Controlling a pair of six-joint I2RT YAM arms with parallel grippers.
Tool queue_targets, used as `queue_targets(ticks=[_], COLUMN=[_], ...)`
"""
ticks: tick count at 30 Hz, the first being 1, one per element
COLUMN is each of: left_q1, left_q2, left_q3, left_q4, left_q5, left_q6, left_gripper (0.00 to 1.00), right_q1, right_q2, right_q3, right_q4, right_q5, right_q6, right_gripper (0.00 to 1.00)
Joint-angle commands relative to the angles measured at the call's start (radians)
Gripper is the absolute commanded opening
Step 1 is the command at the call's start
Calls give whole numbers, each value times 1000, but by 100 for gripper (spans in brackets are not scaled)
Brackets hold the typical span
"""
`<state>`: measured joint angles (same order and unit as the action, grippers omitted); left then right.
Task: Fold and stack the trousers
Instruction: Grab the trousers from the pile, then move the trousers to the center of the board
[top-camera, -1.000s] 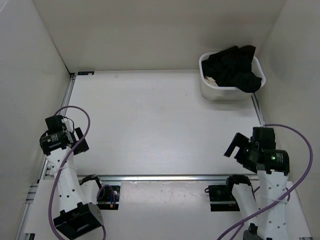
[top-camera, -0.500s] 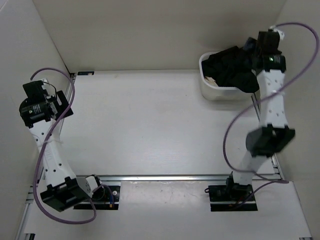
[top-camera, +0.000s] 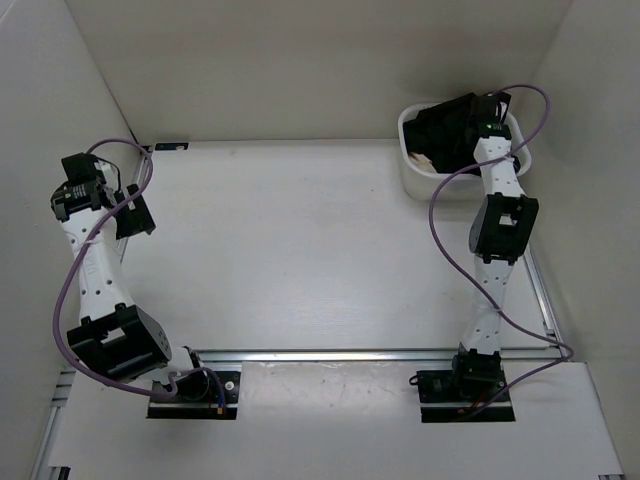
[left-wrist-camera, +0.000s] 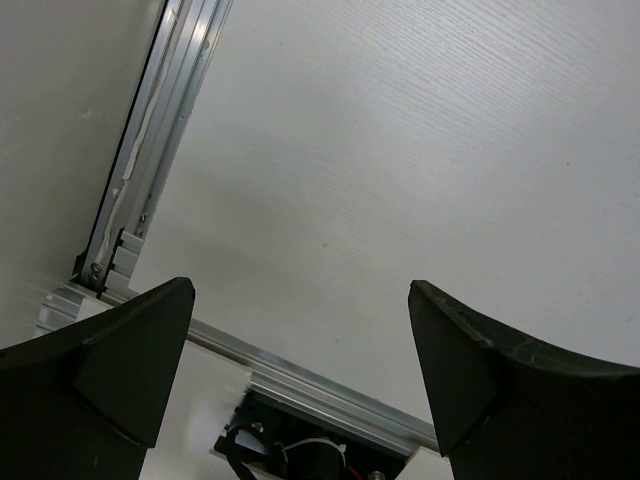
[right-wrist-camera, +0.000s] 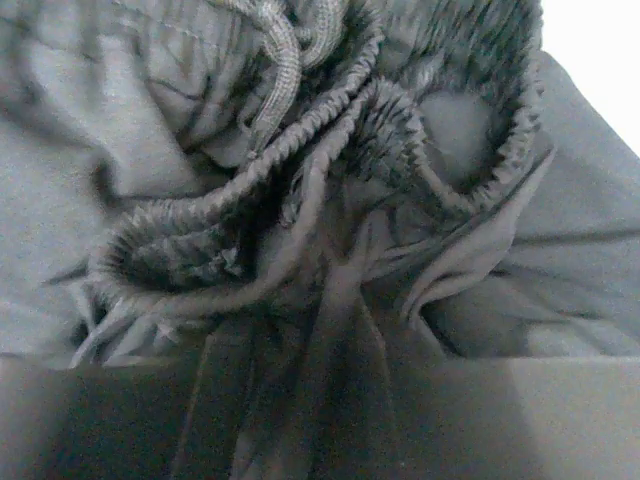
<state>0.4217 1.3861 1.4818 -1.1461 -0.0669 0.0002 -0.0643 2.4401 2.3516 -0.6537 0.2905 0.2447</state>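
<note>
The black trousers (top-camera: 448, 132) lie crumpled in the white basket (top-camera: 412, 172) at the back right. My right gripper (top-camera: 487, 120) reaches down into the pile. In the right wrist view the gathered waistband and drawstring of the trousers (right-wrist-camera: 330, 150) fill the frame, and a bunch of the fabric is pinched between the jaws of the right gripper (right-wrist-camera: 320, 400). My left gripper (top-camera: 133, 214) hangs over the table's left edge. In the left wrist view this gripper (left-wrist-camera: 300, 370) is open, with only bare table between its fingers (left-wrist-camera: 130, 360).
A scrap of light cloth (top-camera: 423, 158) shows at the basket's left inner wall. White walls close the table on the left, back and right. An aluminium rail (left-wrist-camera: 160, 150) runs along the left edge, and another rail (top-camera: 330, 353) crosses the near edge.
My right arm has swung from the near edge out to the basket, and its jaws have closed on the black fabric. The left arm has lifted and stretched along the left edge, still open.
</note>
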Motion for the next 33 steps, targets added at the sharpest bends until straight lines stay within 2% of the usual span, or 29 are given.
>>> queue_targets(ticks=[1,3,5,10,14,16,17,19,20,23,27,30,33], left_q1=[-4,-4,-4,-4,-4,-4,-4,-4,-4,-4,-4,-4,-4], left_q2=[-1,-1,-1,-1,-33,-44,-44,-44,-44,-65,-102,-130,-153], left_q3=[-2,-11,-20,-38,-60,-70,-71,-60,-60,-51,-51,-51,-60], left_q4=[-3,-3,-3,-3,-3,-3,-13,-24,-33,-33,-43,-52,-52], left_q5=[-10,-10,12,21,52,65,78,88,88,99,99,90,90], left_q6=[0,0,0,0,0,0,0,0,0,0,0,0,0], left_gripper=[100,99,97,81,81,83,83,84,84,84,85,86,86], right_q1=[6,15,27,107,277,435,548,663,764,915,989,1002,1002], right_q2=[-172,-278,-332,-561,-736,-802,-802,-797,-784,-689,-544,-535,-523], right_q3=[-23,-119,-132,-118,-109,-120,-108,-81,-65,26,152,140,140], right_q4=[107,159,160,137,209,315,353,438,530,703,836,874,872], right_q5=[-10,33,33,33,114,125,137,137,137,137,183,232,177], right_q6=[-10,-21,-33,-42,-56,-90,-102,-128,-140,-140,-87,19,39], right_gripper=[18,0,0,0,0,0,0,0,0,0,0,0,0])
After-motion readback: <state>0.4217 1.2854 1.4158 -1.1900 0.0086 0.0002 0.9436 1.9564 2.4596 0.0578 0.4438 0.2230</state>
